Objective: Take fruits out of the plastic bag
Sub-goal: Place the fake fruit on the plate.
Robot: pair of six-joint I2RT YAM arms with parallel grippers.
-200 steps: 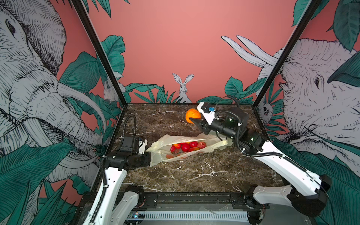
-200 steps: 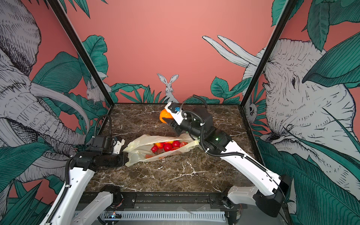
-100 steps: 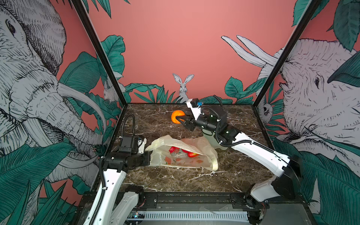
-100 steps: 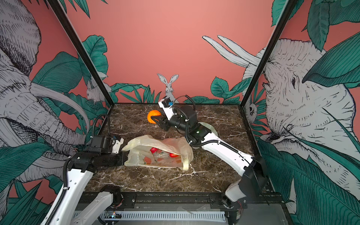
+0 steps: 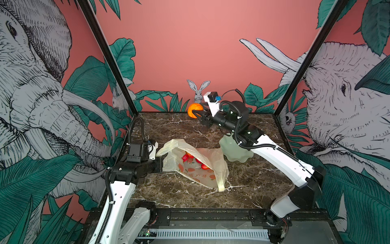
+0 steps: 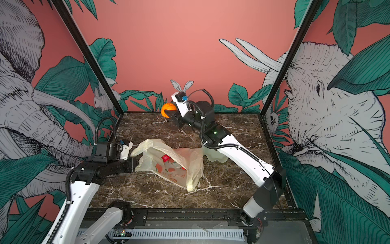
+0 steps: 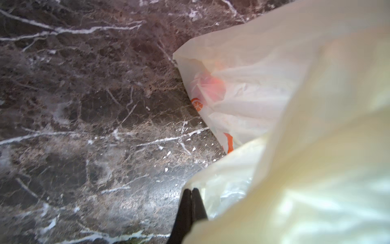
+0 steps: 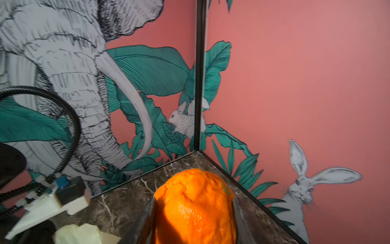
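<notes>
The pale-yellow plastic bag [image 5: 213,156] [image 6: 190,156] lies slumped mid-table, its mouth gaping upward. Red fruits [image 5: 185,157] [image 6: 166,157] show inside it. My left gripper [image 5: 162,164] [image 6: 135,165] is shut on the bag's left edge. In the left wrist view the left gripper [image 7: 191,191] has its black fingertips pressed together, with bag film [image 7: 274,84] draped over them. My right gripper [image 5: 197,111] [image 6: 170,111] [image 8: 193,201] is shut on the orange [image 5: 193,108] [image 6: 167,108] [image 8: 196,211]. It holds the orange in the air near the back wall.
A pale green wavy-rimmed dish [image 5: 234,155] [image 6: 213,158] stands right of the bag, partly under the right forearm. The dark marble table [image 5: 249,179] is walled at the back and both sides. A black frame rail [image 5: 211,215] runs along the front edge.
The right gripper has carried the orange left and toward the back wall. The bag, earlier stretched out to the right, has slumped. The left arm has moved slightly.
</notes>
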